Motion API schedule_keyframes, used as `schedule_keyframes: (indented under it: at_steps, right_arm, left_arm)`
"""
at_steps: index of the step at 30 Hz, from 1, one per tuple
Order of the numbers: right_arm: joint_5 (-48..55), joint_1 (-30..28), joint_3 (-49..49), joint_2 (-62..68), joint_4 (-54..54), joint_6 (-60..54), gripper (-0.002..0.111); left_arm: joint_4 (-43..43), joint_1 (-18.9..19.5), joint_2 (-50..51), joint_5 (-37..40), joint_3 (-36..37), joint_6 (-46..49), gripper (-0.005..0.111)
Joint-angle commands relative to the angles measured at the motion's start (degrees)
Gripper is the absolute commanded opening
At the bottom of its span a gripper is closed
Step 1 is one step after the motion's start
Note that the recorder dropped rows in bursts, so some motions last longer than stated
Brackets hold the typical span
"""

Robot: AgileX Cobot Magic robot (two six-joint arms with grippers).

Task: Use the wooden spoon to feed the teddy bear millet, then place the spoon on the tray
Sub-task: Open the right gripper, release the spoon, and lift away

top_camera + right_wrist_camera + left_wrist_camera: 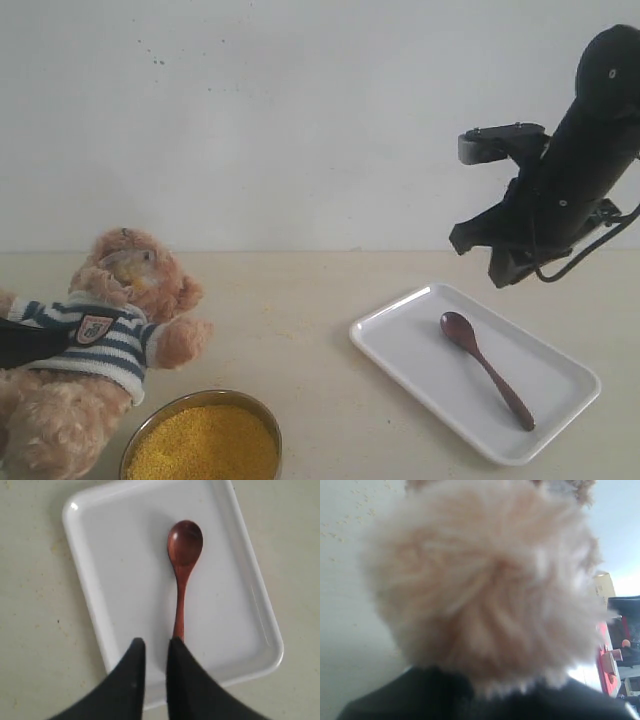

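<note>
The teddy bear (110, 345) sits leaning at the left, with yellow grains on its muzzle. A black finger of my left gripper (40, 340) crosses its striped chest and grips it. In the left wrist view the bear's fur (485, 580) fills the picture above the dark left gripper (485, 700). The millet (205, 445) lies in a metal bowl (262, 415) before the bear. The wooden spoon (487, 368) lies free on the white tray (400, 340). My right gripper (478, 260) hangs above the tray. Its fingers (156, 645) stand slightly apart and empty, over the handle end of the spoon (182, 565) on the tray (125, 570).
A pale wall stands behind the beige tabletop (290, 300). The bowl reaches the front edge of the exterior view, close to the bear's legs. Between the bear and the tray is bare table.
</note>
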Motion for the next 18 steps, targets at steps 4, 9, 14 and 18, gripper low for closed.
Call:
schedule_keyframes:
  at_steps: [4, 9, 14, 18]
  right_arm:
    - [6.8, -0.5, 1.4, -1.4, -5.6, 1.7, 0.001]
    - [1.0, -0.5, 6.9, -5.6, -6.0, 3.5, 0.001]
    - [-11.3, -0.5, 15.6, -15.2, -7.9, 5.4, 0.001]
    - [-20.5, -0.5, 22.6, -25.7, -10.5, 5.8, 0.001]
  left_arm:
    - [-1.3, -0.1, 0.0, 1.5, 0.0, 0.8, 0.004]
    - [-1.3, -0.1, 0.0, 2.3, 0.0, 0.8, 0.004]
    - [-2.2, -0.1, 0.0, 2.3, 0.0, 0.8, 0.004]
    - [-2.3, -0.1, 0.0, 2.8, 0.0, 0.8, 0.004]
